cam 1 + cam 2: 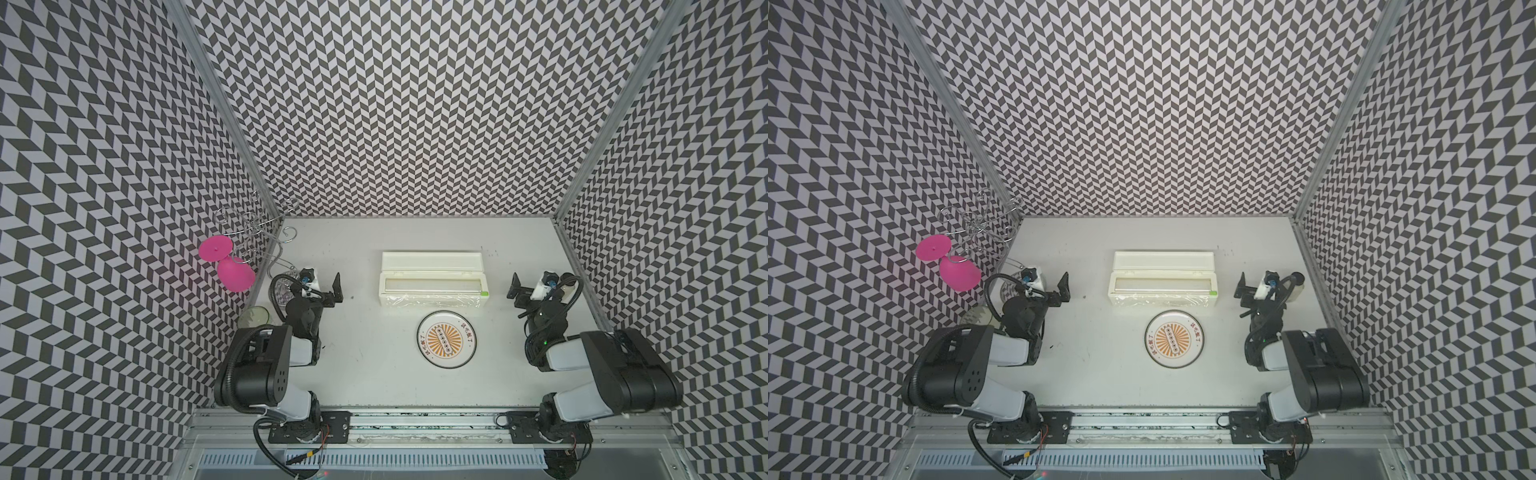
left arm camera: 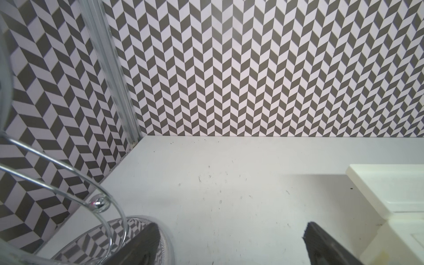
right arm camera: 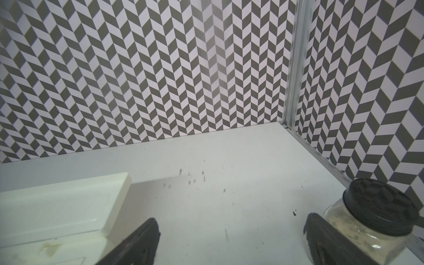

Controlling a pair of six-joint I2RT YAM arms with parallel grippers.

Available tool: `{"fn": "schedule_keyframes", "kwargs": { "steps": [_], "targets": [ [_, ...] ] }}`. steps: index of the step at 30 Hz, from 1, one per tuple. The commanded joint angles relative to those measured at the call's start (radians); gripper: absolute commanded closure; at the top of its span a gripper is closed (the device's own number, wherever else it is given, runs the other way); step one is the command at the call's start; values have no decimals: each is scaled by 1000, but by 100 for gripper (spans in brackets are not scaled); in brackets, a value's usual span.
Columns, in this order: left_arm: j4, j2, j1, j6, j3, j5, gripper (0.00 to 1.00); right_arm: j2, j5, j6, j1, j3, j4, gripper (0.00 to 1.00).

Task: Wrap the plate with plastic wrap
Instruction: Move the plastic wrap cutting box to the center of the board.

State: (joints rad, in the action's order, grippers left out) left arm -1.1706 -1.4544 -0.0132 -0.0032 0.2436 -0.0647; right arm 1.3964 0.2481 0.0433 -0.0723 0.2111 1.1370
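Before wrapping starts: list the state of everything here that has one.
plate: bare, lying flat.
plastic wrap: short strip drawn out, not on plate.
dispenser box: lid open.
left gripper: open, empty.
right gripper: open, empty.
jar: lid on.
pink glass: hanging upside down.

bright even light, soft shadows, sharp focus, wide-angle edges.

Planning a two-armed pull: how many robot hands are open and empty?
2. The left hand sits off the box's left end, the right hand off its right end; both hold nothing.
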Motion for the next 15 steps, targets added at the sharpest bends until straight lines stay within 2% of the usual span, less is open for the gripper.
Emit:
{"fn": "schedule_keyframes", "kwargs": {
  "steps": [1,2,3,5,7,8,9,10,11,12,14,15],
  "targets": [
    [204,165,60,-30,35,167,0,-197,79,177,-25,134,-366,1],
    [265,207,80,-95,43,256,1,-231,88,222,-40,183,-500,1],
    [313,249,119,-103,51,329,1,-253,145,269,-75,248,-668,1],
    [385,313,167,-137,70,372,1,-262,189,283,-148,354,-886,1],
    [452,350,208,-195,111,360,1,-260,126,360,-177,433,-1025,1],
    [500,357,226,-220,146,343,1,-257,43,448,-170,459,-1076,1],
    [560,358,237,-258,192,324,1,-249,-91,533,-142,475,-1122,1],
    [621,355,236,-320,236,304,1,-239,-273,537,-101,481,-1129,1],
    [728,347,228,-402,297,268,1,-227,-468,542,-70,481,-1134,10],
    [802,337,216,-463,357,206,1,-213,-563,553,-65,488,-1167,18],
    [891,315,186,-586,427,101,1,-188,-651,567,-70,484,-1230,24],
    [888,297,160,-586,446,-28,4,-182,-699,577,-70,471,-1232,25]
  ]
}}
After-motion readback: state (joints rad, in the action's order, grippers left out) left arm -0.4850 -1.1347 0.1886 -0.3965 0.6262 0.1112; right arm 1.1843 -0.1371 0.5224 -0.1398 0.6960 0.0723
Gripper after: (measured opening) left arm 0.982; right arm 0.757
